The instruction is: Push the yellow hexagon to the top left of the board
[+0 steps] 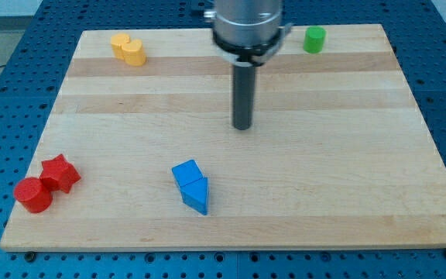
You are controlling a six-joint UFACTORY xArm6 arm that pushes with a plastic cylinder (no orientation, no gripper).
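My tip (242,127) rests mid-table (347,194), well apart from every block; the arm has no fingers, and its upper part is cut off at the view's top. The yellow hexagon (134,53) sits near the top left, touching a second yellow block (120,43) whose shape is hard to make out.

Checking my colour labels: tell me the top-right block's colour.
Green, shown in the camera view.
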